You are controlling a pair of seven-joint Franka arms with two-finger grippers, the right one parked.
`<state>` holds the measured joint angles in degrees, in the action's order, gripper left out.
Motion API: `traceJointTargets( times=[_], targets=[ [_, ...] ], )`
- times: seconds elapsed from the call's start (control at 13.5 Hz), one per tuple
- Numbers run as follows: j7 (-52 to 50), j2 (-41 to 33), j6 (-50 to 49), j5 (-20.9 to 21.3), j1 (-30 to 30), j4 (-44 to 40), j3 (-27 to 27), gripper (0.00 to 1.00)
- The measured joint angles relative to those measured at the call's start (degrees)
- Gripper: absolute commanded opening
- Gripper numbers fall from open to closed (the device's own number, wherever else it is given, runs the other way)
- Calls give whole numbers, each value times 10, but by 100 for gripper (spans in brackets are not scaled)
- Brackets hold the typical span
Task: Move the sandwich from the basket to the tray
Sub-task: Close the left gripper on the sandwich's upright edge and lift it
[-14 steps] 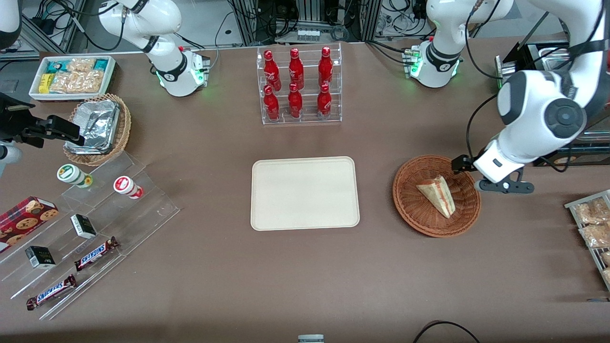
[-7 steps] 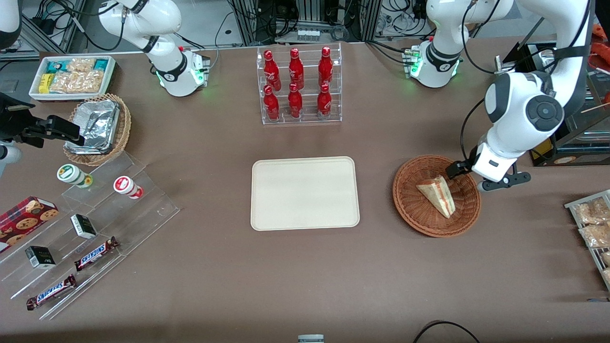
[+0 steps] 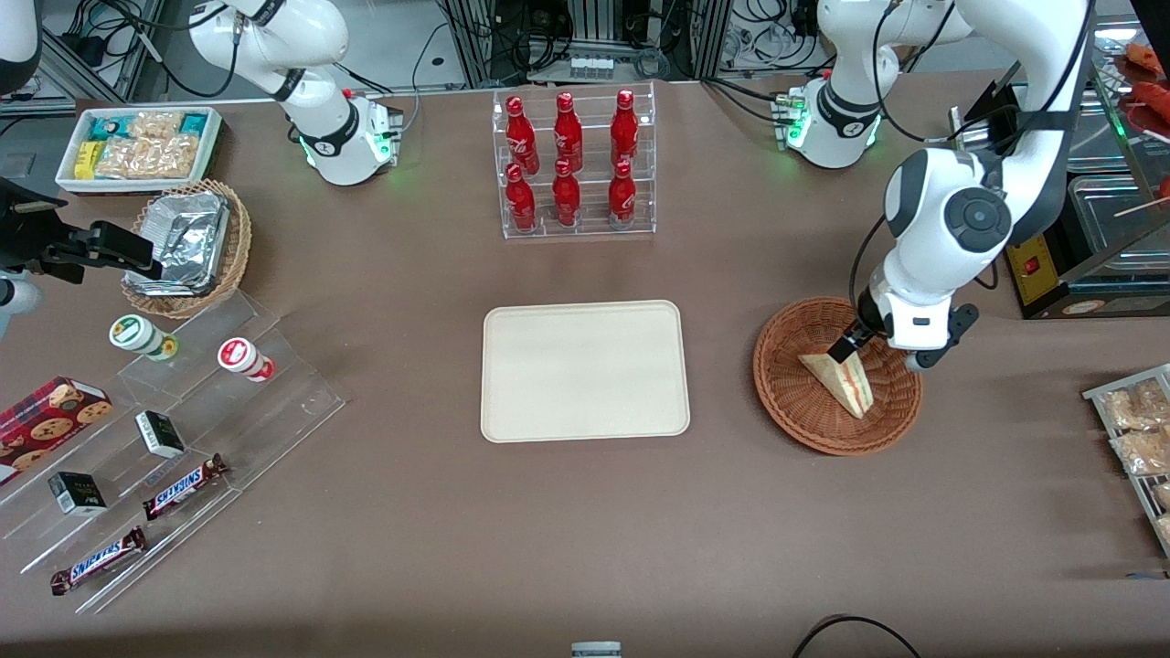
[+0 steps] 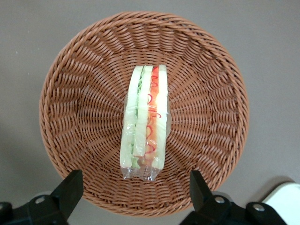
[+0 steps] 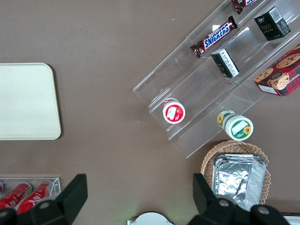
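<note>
Inside basket (image 4: 70, 122) sandwich (image 4: 145, 122), open gripper (image 4: 136, 192) above, tray (image 3: 585, 370) bare

The hand (image 4: 136, 192) hung above the basket (image 4: 206, 140), its two black fingers (image 4: 70, 190) spread wide apart, over the sandwich. The sandwich (image 4: 144, 123) lay in the middle of the basket, wrapped in clear film, with its cut edge of pale bread, green and red filling facing up. The basket stood on the brown desk (image 4: 272, 56).
</note>
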<state>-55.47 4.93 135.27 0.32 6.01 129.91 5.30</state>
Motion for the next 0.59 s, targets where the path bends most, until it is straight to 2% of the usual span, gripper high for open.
traceJointTargets(
  times=[0.59],
  targets=[
    [-36, 58, 52, 0, -1, 0, -2, 100]
  ],
)
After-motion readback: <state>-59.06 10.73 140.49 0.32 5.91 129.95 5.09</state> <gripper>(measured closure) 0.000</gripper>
